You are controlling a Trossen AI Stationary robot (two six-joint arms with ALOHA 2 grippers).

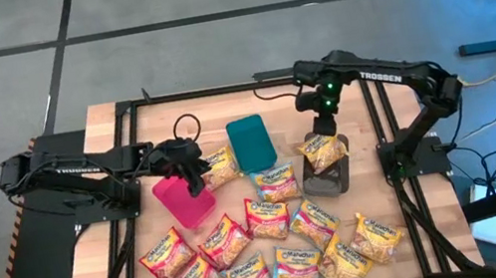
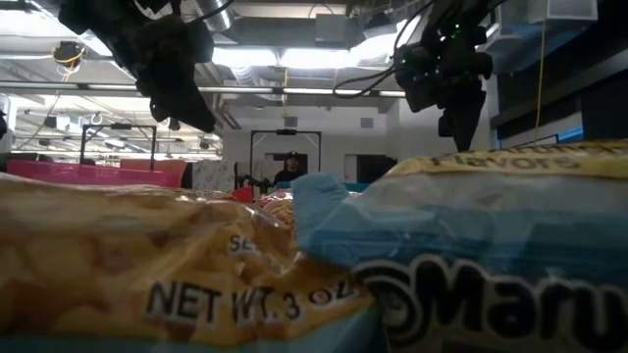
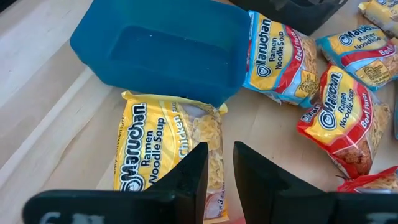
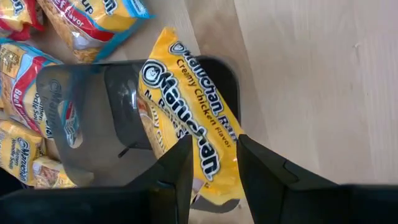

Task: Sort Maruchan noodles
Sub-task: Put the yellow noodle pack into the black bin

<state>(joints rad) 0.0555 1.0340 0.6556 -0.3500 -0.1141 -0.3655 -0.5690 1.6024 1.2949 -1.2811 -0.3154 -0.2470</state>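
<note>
Several Maruchan noodle packets (image 1: 266, 247) in red, yellow and blue wrappers lie on the table's near half. My right gripper (image 1: 320, 135) is over the grey bin (image 1: 328, 181), part open above a yellow Creamy Chicken packet (image 4: 193, 106). My left gripper (image 3: 219, 168) hangs above a yellow Chicken packet (image 3: 168, 149), which lies flat on the table against the teal bin (image 3: 161, 50). Its fingers are a narrow gap apart, with nothing between them. The pink bin (image 1: 185, 200) stands just near of the left gripper (image 1: 198, 174). My right gripper has its two fingers apart above one end of the yellow packet (image 4: 214, 177). The fingers come steeply from above. The packet slants below them across the grey bin (image 4: 93, 124), with its other end (image 4: 165, 43) past the bin's rim. Whether it touches the bin, I cannot tell.
A red Beef packet (image 3: 339, 118) and a blue-edged one (image 3: 280, 53) lie right of the teal bin (image 1: 251, 143). Black frame rails (image 1: 391, 135) run along the table's sides. Bare wood shows at the far edge.
</note>
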